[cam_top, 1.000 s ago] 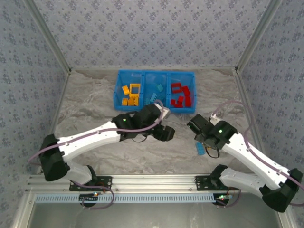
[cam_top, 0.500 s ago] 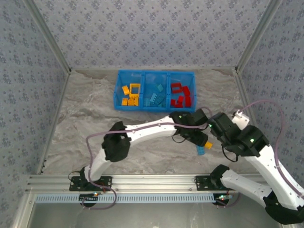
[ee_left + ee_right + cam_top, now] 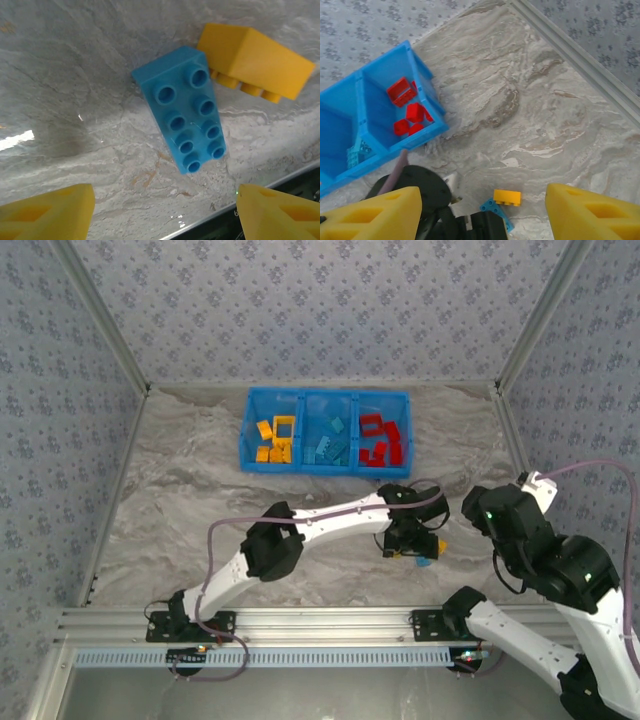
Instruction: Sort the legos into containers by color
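A light blue lego [image 3: 185,115] lies studs-up on the table, with a yellow lego [image 3: 255,60] touching its far corner. My left gripper [image 3: 165,212] hovers just above and short of them, open, nothing between its fingers. From the top, the left arm reaches across to the right, its gripper [image 3: 410,540] over the blue lego [image 3: 425,561]. My right gripper [image 3: 482,215] is raised high and open, empty, looking down on the yellow lego [image 3: 507,197] and the blue lego [image 3: 494,207]. The blue container [image 3: 247,430] holds yellow, light blue and red legos in separate compartments.
The left arm's black wrist [image 3: 417,195] lies under the right gripper. The metal frame rail [image 3: 300,620] runs close to the two loose legos. Patterned walls close in the marbled table [image 3: 180,500], whose far left corner is bare.
My left arm swung from the centre to the right, over the two loose legos. The right arm pulled back up and to the right, and its jaws widened.
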{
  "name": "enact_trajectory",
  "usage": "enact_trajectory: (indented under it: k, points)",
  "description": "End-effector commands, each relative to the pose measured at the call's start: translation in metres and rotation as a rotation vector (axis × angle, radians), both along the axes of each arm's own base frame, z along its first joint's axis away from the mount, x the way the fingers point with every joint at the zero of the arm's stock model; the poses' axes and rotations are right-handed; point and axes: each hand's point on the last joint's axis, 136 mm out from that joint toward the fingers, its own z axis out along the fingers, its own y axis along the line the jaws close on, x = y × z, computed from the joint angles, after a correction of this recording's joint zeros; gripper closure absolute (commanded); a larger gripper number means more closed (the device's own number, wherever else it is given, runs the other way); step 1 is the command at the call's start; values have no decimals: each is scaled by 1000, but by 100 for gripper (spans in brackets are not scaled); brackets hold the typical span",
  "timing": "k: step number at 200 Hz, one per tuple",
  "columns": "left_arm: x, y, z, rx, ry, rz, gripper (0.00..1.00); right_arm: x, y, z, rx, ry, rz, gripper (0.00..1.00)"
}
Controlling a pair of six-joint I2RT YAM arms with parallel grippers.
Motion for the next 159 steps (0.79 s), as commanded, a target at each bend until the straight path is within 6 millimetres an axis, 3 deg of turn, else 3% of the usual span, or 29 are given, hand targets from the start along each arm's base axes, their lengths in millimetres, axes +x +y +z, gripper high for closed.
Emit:
enact_trajectory:
  k: [1,46,103,123,159]
  points:
    - [-4,-8,2,-1,64,65,25,0,8,-3,-14,10,72,31]
    - [2,-12,-13,28,64,95,27,-8,10,-12,26,24,95,32]
    - [17,-5,-28,96,18,137,37,-10,11,-18,52,29,91,32]
    - [20,3,-32,135,-1,142,41,-10,12,-18,55,28,90,32]
    - [30,36,-29,244,-64,143,52,-7,15,-20,59,29,98,32]
